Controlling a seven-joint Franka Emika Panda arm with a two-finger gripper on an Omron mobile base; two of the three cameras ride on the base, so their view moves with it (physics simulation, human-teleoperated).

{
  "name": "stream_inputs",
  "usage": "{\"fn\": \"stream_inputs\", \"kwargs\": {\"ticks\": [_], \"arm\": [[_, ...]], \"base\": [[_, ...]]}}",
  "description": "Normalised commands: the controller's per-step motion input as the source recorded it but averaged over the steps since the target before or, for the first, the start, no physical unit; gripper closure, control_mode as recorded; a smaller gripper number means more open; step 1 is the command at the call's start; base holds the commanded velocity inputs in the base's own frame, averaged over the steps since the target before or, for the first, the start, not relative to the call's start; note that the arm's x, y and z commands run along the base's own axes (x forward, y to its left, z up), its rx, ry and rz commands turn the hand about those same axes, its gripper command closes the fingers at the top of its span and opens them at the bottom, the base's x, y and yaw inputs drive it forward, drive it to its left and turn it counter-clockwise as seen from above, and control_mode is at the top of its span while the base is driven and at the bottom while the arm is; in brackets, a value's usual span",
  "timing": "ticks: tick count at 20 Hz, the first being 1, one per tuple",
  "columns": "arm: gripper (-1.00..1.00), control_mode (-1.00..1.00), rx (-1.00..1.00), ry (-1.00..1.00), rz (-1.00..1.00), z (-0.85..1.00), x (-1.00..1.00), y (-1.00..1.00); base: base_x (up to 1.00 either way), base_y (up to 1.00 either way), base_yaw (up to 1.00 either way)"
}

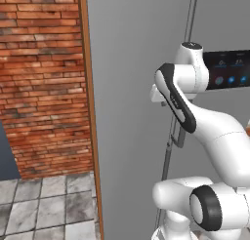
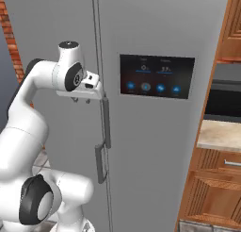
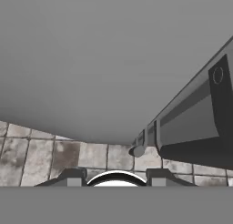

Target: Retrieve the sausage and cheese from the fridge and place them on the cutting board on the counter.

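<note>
the fridge (image 2: 155,146) stands shut in front of the robot, a tall grey face with a dark control panel (image 2: 156,76) on its right door. the arm is raised against the seam between the doors, and the gripper (image 2: 81,100) sits just beside the top of the long vertical handle (image 2: 107,122) — close against it, though whether it touches i cannot tell. in the hand view the two small dark fingertips (image 3: 72,177) stand apart with nothing between them, so the gripper looks open and empty; the grey door fills most of what lies ahead of it, with tiled floor (image 3: 41,152) below.

to the right of the fridge a strip of the beige marbled desk (image 2: 219,134) shows over brown wooden cabinets (image 2: 212,193). to the left there is a brick wall (image 1: 44,78) behind a wooden trim.

as for progress, i'd say the task is at its very start. the doors are closed, so the sausage and cheese are presumably inside, out of sight, and nothing has been carried anywhere. what's left is nearly everything — grip the handle, pull the door open, take each item out, and bring both to the cutting board on the desk.
</note>
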Motion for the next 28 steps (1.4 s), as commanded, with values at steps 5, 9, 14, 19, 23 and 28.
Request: {"fn": "stream_inputs", "kwargs": {"ticks": [5, 9, 14, 19, 23, 28], "arm": [[-1.00, 1.00, 0.00, 0.00, 0.00, 0.00, 0.00, 0.00], [-1.00, 1.00, 0.00, 0.00, 0.00, 0.00, 0.00, 0.00], [-1.00, 1.00, 0.00, 0.00, 0.00, 0.00, 0.00, 0.00], [-1.00, 1.00, 0.00, 0.00, 0.00, 0.00, 0.00, 0.00], [-1.00, 1.00, 0.00, 0.00, 0.00, 0.00, 0.00, 0.00], [-1.00, 1.00, 0.00, 0.00, 0.00, 0.00, 0.00, 0.00]], "base": [[-0.04, -0.02, 0.00], [-0.26, -0.42, -0.03], [-0.33, -0.54, 0.00], [-0.71, -0.18, 0.00], [-0.83, 0.00, 0.00], [-0.38, 0.00, -0.02]]}}
